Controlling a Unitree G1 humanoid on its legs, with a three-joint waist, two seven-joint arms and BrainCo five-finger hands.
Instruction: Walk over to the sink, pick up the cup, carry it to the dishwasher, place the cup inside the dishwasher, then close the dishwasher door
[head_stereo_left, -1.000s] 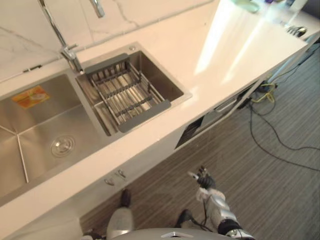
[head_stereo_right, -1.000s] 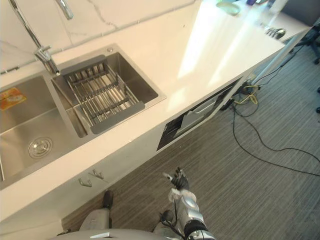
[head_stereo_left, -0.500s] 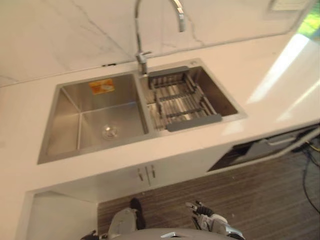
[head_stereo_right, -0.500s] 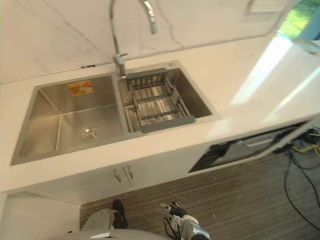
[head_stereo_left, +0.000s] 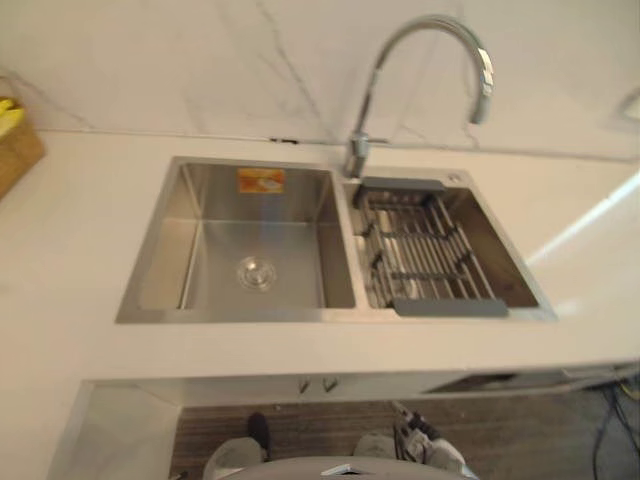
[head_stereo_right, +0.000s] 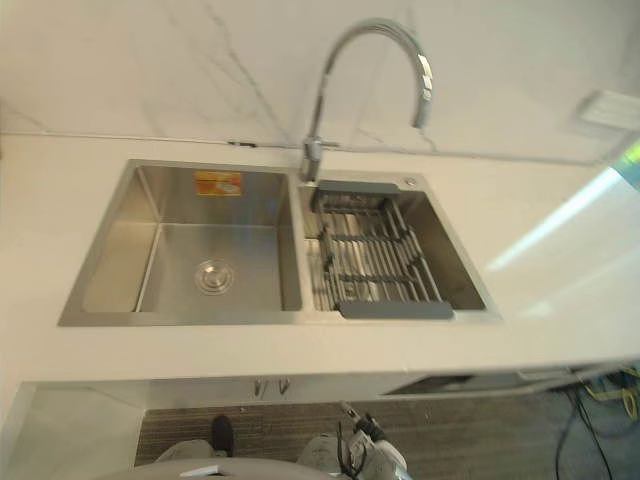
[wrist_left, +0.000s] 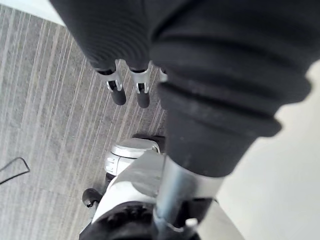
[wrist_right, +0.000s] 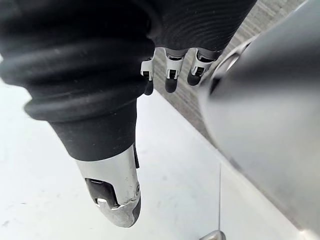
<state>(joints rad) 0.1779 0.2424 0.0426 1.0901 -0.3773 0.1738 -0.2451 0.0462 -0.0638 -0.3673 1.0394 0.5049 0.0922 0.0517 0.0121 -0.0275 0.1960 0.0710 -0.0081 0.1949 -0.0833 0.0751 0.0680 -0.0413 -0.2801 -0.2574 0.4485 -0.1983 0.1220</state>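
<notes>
A steel double sink (head_stereo_left: 150, 300) is set in the white counter straight ahead. Its left basin (head_stereo_left: 255, 270) has a round drain and an orange sticker on the back wall. The right basin holds a grey-framed wire rack (head_stereo_left: 425, 262), with nothing on the rack. A curved tap (head_stereo_left: 415, 40) rises between the basins. Under the counter at the right, a dark gap marks the dishwasher front (head_stereo_right: 430, 383). My right hand (wrist_right: 170, 75) hangs low over the floor before the cabinet, fingers straight, holding nothing. My left hand (wrist_left: 118, 90) also hangs open above the floor.
A cabinet with two small handles (head_stereo_right: 270, 386) sits below the sink. A brown box (head_stereo_left: 15, 150) holding something yellow stands on the counter at the far left. Grey striped floor (head_stereo_left: 520, 440) lies before the cabinets, with cables at the far right.
The camera has swung left, so the sink now sits centred and square-on. My right hand shows lower, at the picture's bottom edge, still hanging open.
</notes>
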